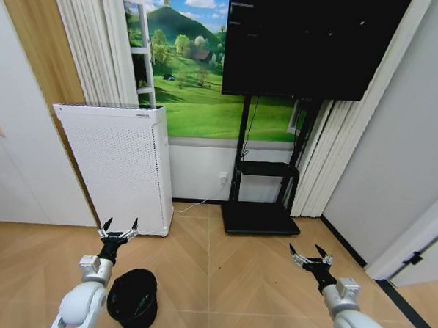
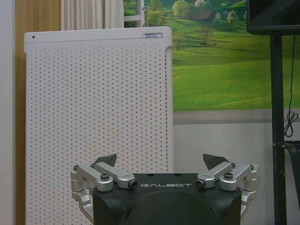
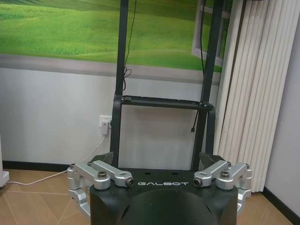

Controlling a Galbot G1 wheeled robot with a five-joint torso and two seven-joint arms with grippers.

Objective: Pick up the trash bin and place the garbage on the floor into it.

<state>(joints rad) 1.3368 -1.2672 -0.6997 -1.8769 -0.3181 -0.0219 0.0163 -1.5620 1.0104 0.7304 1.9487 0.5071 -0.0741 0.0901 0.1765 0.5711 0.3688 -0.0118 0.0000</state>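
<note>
The trash bin (image 1: 133, 300), a small black round mesh basket, stands on the parquet floor (image 1: 227, 282) at the lower left of the head view, just right of my left arm. My left gripper (image 1: 119, 228) is raised above and beyond the bin, open and empty, pointing at the white appliance. Its open fingers (image 2: 107, 161) face that perforated panel in the left wrist view. My right gripper (image 1: 309, 253) hangs open and empty over bare floor on the right, facing the TV stand (image 3: 161, 103). The garbage is out of view.
A tall white perforated appliance (image 1: 120, 166) stands against the wall on the left. A black TV stand base (image 1: 259, 218) with a large screen (image 1: 306, 40) sits at the centre back. A cable (image 3: 56, 171) runs from a wall socket. Curtains (image 1: 318, 158) and a dark skirting strip (image 1: 410, 310) border the right.
</note>
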